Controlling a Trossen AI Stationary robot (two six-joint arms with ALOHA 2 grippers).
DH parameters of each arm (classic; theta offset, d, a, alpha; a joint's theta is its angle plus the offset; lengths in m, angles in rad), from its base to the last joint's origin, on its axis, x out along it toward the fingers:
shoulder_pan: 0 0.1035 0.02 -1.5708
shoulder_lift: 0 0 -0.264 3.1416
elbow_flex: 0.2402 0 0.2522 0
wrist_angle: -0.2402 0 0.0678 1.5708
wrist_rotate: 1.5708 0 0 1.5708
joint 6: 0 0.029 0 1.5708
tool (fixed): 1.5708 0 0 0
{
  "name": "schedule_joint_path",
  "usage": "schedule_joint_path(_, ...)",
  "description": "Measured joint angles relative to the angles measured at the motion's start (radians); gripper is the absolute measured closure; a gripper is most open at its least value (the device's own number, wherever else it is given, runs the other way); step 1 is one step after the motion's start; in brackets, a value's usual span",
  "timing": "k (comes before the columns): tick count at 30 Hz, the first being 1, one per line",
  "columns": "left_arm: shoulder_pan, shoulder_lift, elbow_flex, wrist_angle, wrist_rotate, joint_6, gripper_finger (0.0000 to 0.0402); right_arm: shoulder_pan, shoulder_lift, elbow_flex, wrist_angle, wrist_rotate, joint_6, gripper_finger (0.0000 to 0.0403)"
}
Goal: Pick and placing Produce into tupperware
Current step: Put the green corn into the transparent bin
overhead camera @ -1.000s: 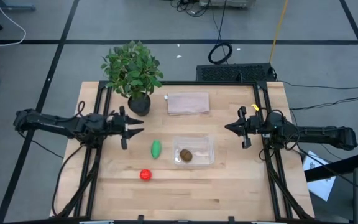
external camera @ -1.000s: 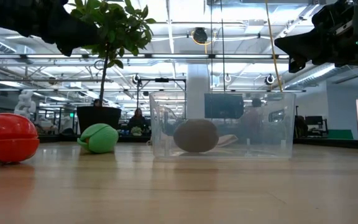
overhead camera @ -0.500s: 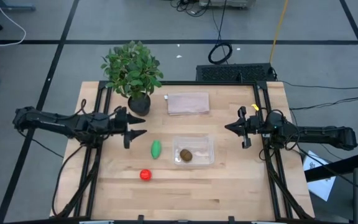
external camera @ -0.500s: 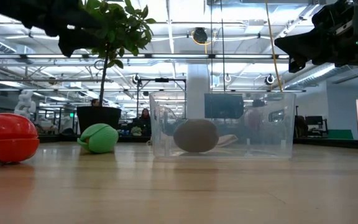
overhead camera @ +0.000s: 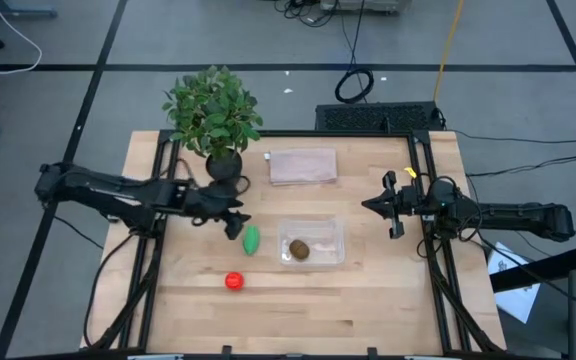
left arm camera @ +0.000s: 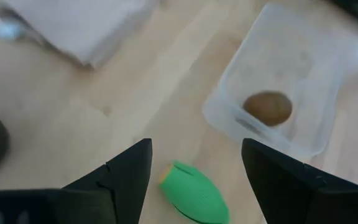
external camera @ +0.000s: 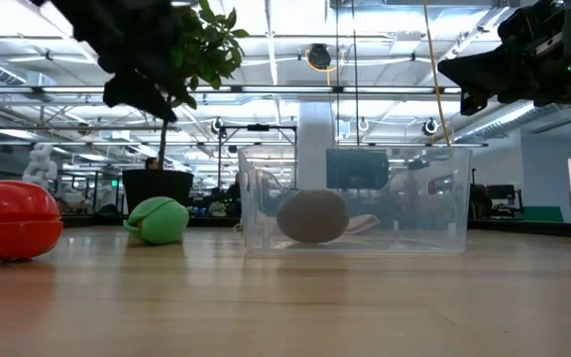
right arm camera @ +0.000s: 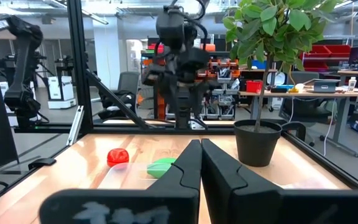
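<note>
One of three pieces already in the tupperware (overhead camera: 311,243): the brown kiwi-like piece (overhead camera: 298,249); green piece (overhead camera: 251,239) loose on the table (overhead camera: 368,300), just below and ahead of the left gripper (overhead camera: 234,226), between its spread tips in the left wrist view; red piece (overhead camera: 233,281) farther out, beyond the green one from the tool. Left gripper (left arm camera: 194,168) well open, holding nothing; right gripper (overhead camera: 368,205) shut tight and empty, parked well off beside the container's far side. Likely risks: closing too high and squirting the rounded green piece sideways; nudging it toward the container wall; clipping the nearby potted plant (overhead camera: 213,112). Height of the tips above the wood hard to judge; the green piece's near end cut off at the wrist picture's edge.
</note>
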State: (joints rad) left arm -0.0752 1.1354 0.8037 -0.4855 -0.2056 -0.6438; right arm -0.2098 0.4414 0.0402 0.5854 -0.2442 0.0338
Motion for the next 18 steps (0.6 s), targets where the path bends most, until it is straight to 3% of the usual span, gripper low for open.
schedule_joint_path(10, 0.045, 0.293, 0.177, -0.254, 0.206, -0.159, 0.0147, 0.000, 0.000, 0.000, -0.002, 0.000, 0.000, 0.0403)
schedule_joint_path(18, 0.040, 0.404, 0.259, -0.276, 0.366, -0.262, 0.0147, 0.000, 0.000, 0.000, -0.004, 0.000, 0.000, 0.0403)
